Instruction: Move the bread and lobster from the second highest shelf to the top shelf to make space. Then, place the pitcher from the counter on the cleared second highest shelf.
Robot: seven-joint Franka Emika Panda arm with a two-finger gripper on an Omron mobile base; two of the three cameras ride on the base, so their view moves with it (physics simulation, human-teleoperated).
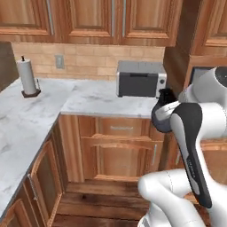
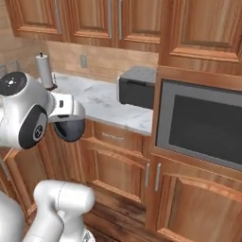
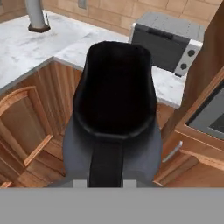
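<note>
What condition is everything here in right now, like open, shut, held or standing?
pitcher: off the counter, carried in front of the hand, mouth facing the hand camera.
toaster oven: door shut, standing on the counter.
paper towel roll: upright on its holder.
built-in oven: door shut.
lower cabinet doors: shut.

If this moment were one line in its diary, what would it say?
carrying | pitcher held in gripper | lifted off counter | toaster oven behind

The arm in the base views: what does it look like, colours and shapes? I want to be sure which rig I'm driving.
The arm has glossy white rounded shells. One long link carries a dark grey to black inlay panel running along it. In the right base view a round joint cap is dark with small light marks, and a dark oval patch sits on the white housing below. No cables show.
</note>
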